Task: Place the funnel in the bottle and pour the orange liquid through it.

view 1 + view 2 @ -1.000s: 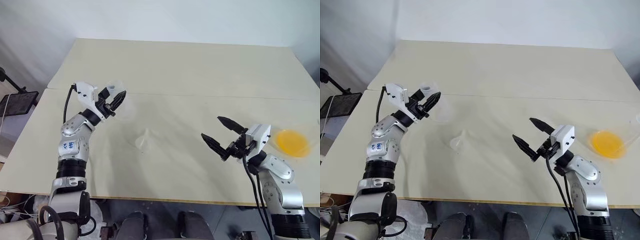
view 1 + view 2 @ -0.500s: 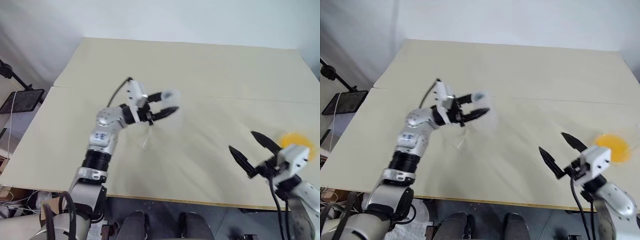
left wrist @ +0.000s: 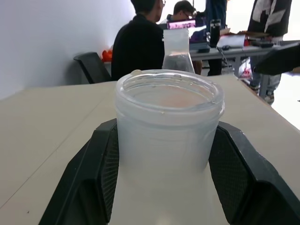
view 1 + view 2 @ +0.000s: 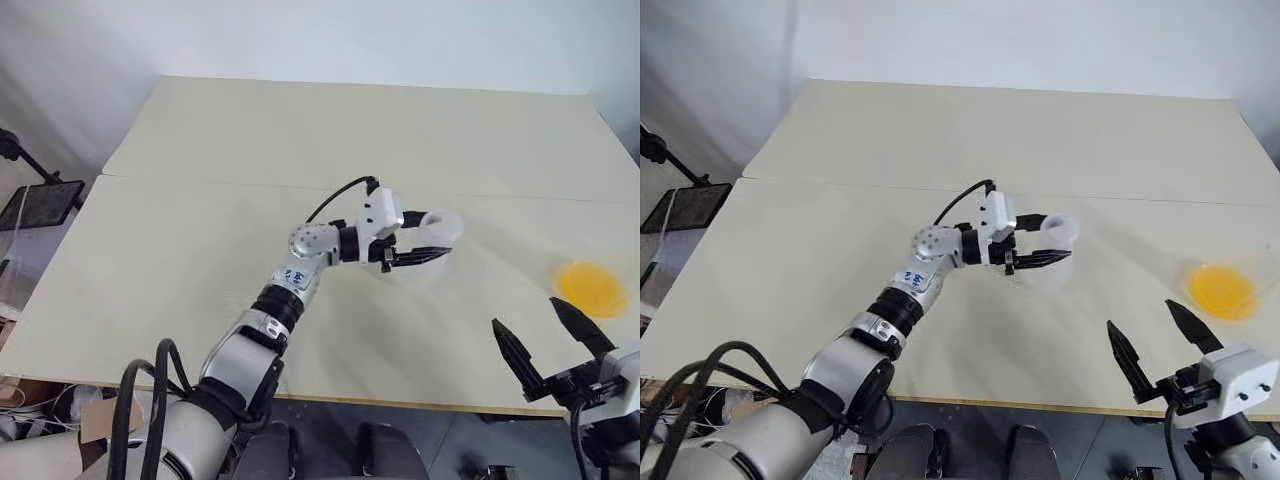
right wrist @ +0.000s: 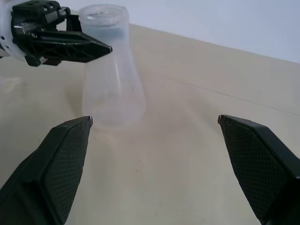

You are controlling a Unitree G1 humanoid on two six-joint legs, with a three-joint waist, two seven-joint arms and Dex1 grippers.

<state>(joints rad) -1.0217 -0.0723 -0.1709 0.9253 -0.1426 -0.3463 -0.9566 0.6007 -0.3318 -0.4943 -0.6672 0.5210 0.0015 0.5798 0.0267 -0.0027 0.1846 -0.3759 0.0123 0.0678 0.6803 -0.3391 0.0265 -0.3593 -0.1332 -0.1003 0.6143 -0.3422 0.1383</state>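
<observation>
Bottle (image 4: 432, 243) is my landmark. Left eye view: I see my left gripper (image 4: 417, 239) pinching it near its neck, one finger on each side, arm stretched across the table (image 4: 250, 150) from the robot's left. Bottle is upright, base on or just above the tabletop; I can't tell which. Orange liquid (image 4: 590, 288) sits in a clear bowl, well to the right of the bottle and nearer the table's right edge. My right gripper (image 4: 548, 339) is spread wide, empty, near the front edge, right of the bottle and closer to me than the liquid.

Right eye view: same layout. Funnel I can't pick out.

Left wrist view: bottle fills the space between both black fingers (image 3: 101, 171), pressed against its sides just below the rim; mouth open. Beyond it, a seated person (image 3: 140, 47) at a desk in the background.

Right wrist view: my right fingers (image 5: 61, 159) stand far apart, nothing between them. Bottle ahead with the left gripper clamped at its neck.
</observation>
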